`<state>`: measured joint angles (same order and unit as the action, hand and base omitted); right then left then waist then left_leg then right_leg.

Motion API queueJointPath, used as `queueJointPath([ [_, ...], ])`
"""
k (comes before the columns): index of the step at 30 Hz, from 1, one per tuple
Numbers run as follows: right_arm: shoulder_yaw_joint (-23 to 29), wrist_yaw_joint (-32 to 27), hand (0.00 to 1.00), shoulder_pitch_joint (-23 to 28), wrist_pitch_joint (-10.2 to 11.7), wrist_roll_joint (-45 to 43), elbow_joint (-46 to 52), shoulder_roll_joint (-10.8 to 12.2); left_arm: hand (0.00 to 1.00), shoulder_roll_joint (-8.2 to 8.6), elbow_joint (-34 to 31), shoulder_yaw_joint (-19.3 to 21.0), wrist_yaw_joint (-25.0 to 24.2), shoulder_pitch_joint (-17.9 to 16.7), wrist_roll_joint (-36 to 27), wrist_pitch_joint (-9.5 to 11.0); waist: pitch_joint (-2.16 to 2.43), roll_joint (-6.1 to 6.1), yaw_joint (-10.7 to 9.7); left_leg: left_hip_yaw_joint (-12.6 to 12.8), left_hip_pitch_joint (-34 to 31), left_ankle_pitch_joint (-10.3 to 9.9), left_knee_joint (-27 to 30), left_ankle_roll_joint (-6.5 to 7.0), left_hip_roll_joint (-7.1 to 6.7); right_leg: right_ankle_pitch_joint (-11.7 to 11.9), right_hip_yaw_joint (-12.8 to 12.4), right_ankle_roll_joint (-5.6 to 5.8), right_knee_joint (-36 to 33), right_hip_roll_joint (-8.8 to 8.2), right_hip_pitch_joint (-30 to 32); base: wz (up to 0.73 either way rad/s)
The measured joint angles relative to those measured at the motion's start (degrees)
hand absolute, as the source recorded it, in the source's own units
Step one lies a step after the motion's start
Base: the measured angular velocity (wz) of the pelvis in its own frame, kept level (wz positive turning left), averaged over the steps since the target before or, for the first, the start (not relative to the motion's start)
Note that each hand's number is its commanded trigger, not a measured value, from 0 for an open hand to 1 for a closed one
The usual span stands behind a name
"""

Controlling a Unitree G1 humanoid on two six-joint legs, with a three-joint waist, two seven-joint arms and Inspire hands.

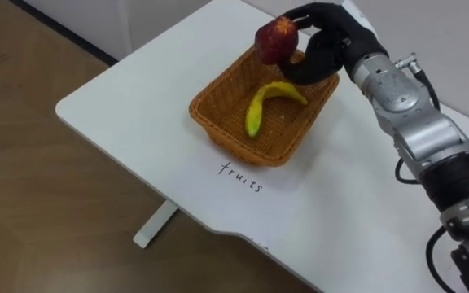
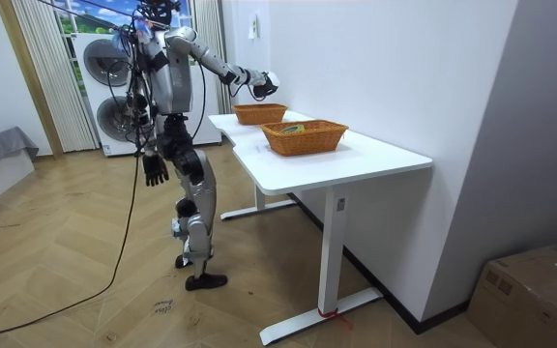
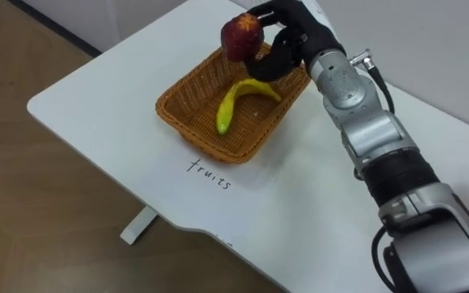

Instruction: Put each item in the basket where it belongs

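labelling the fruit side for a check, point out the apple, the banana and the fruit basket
apple (image 1: pixel 277 39), left eye view, middle of its red side
banana (image 1: pixel 256 110), left eye view, middle of its curved body
fruit basket (image 1: pixel 230 140), left eye view, its woven front wall

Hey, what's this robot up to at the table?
The robot stands at a white table and holds a red apple in its right hand, over the far edge of a wicker basket. A yellow banana already lies inside that basket. Its left hand hangs by its side. A second basket sits further along the table.
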<state>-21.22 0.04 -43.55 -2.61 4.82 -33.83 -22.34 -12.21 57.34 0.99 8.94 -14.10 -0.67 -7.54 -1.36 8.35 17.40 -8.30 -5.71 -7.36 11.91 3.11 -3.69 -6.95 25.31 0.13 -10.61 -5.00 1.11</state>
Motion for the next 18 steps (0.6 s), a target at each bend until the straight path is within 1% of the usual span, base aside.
queueJointPath([
  [4,0.0,-0.17,0.0,0.0,0.0,-0.29,0.0,0.0,0.0,-0.01,-0.02,-0.01,-0.08,0.43,1.46,-0.01,0.1,-0.16,0.03,0.19,0.22,0.0,-0.05,0.01,0.01,0.01,-0.09,0.0,-0.03,-0.02,-0.08,-0.02],
  [13,0.04,-0.25,0.0,0.65,0.0,0.39,0.0,0.0,0.0,-0.01,0.07,-0.03,-0.32,0.7,1.59,-0.04,0.22,-0.25,0.03,0.21,0.33,0.01,0.0,0.01,0.02,0.04,-0.13,-0.02,-0.07,-0.03,-0.23,0.0],
  [18,0.04,-0.24,0.0,0.84,0.0,1.46,0.0,-0.01,0.0,-0.02,0.09,-0.07,-0.65,0.71,1.58,-0.11,0.32,-0.51,0.03,0.23,0.37,0.01,-0.01,0.01,0.02,0.03,-0.23,-0.02,-0.1,-0.02,-0.23,0.0],
])
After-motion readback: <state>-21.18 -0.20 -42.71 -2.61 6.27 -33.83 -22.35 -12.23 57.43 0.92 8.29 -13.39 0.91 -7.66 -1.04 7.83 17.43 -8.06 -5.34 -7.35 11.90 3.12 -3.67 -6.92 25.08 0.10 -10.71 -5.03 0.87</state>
